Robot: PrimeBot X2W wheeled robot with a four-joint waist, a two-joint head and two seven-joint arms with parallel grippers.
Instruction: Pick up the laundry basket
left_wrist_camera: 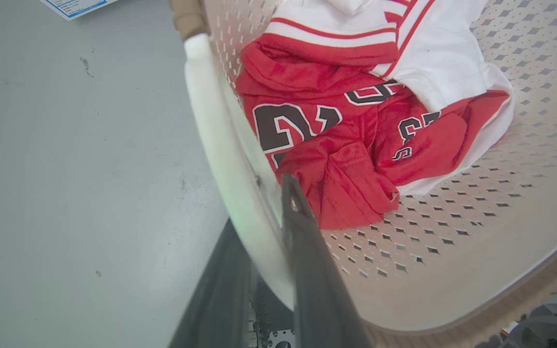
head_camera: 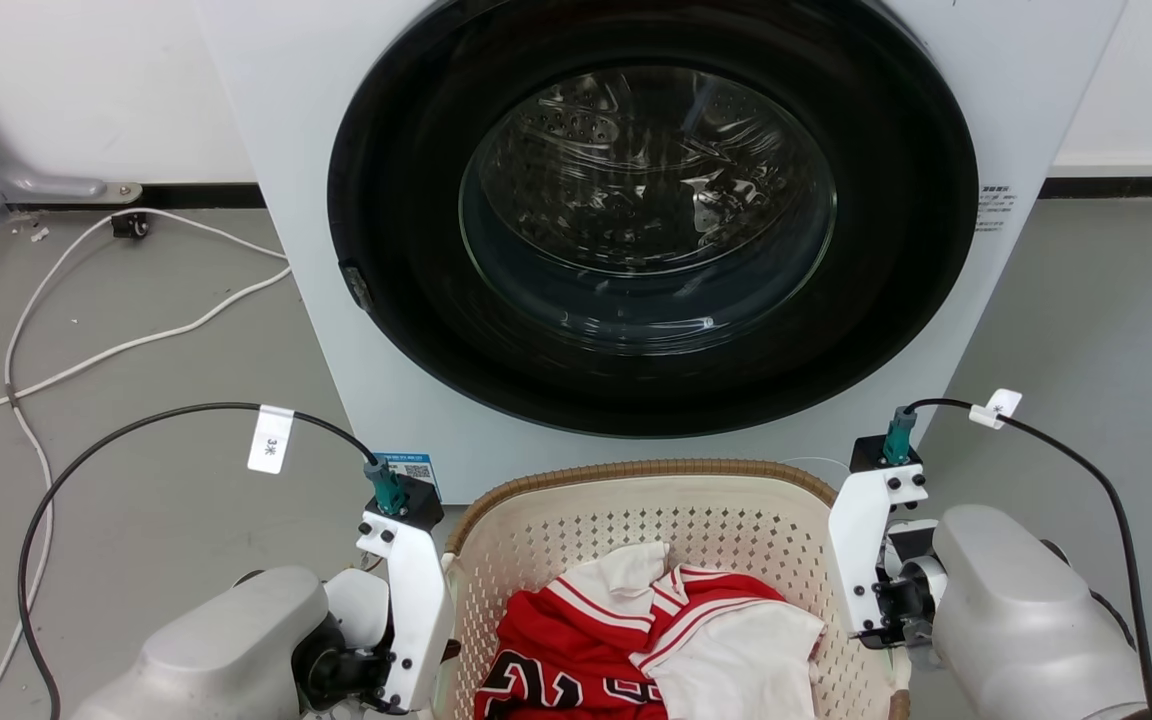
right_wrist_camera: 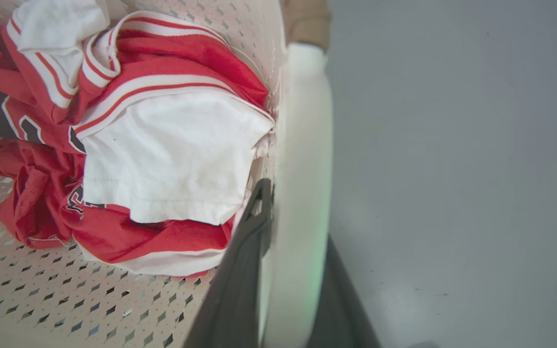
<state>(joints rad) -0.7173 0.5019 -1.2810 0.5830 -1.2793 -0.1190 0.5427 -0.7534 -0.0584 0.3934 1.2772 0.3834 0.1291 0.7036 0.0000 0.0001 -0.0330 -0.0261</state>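
The laundry basket (head_camera: 636, 525) is a cream perforated tub with a brown woven rim, at the bottom centre of the head view. My two wrists flank it, the left wrist (head_camera: 411, 600) on one side and the right wrist (head_camera: 866, 560) on the other. In the left wrist view my left gripper (left_wrist_camera: 259, 208) straddles the white side handle (left_wrist_camera: 215, 135), one finger inside the basket and one outside, pressed against it. My right gripper (right_wrist_camera: 298, 217) clamps the opposite white handle (right_wrist_camera: 305, 121) the same way. Whether the basket's base is off the floor is hidden.
A red jersey (left_wrist_camera: 336, 145) and a white garment (right_wrist_camera: 172, 154) lie in the basket. A white washing machine (head_camera: 316, 120) with a dark round door stands directly behind it. White cables (head_camera: 86, 350) trail over the grey floor at the left.
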